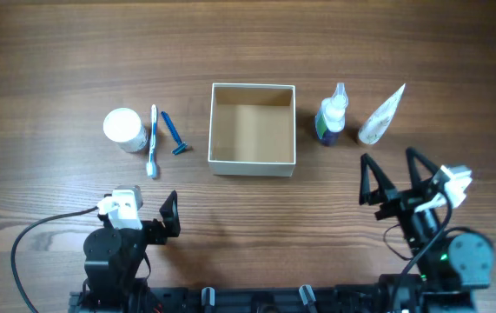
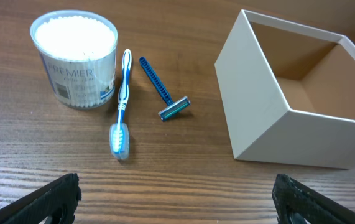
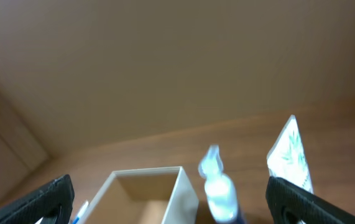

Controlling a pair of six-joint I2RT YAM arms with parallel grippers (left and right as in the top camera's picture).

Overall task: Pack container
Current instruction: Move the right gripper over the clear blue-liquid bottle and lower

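The square shallow cardboard box with white walls and a tan-brown inside point(image 1: 253, 166) sits near the middle of the wooden table point(image 1: 56, 52), its opening facing straight up. From overhead it looks about as wide as it is deep, so no long axis stands out; two of its sides run along the wood grain and two across it. Nothing lies inside it.

To its left are a blue plastic razor point(image 1: 175, 133), a blue-and-white toothbrush point(image 1: 152, 139) and a white round jar of cotton swabs point(image 1: 124, 129). To its right stand a small clear spray bottle with dark liquid point(image 1: 332, 116) and a white squeeze tube point(image 1: 381, 116), both apart from the box.

The left gripper point(image 1: 143, 210) is at the near edge of the table, well short of the toothbrush. Its black fingers point(image 2: 59, 196) are spread wide, holding and touching nothing. The right gripper point(image 1: 393, 178) is raised near the bottle and tube, jaws also spread wide and empty, clear of every item
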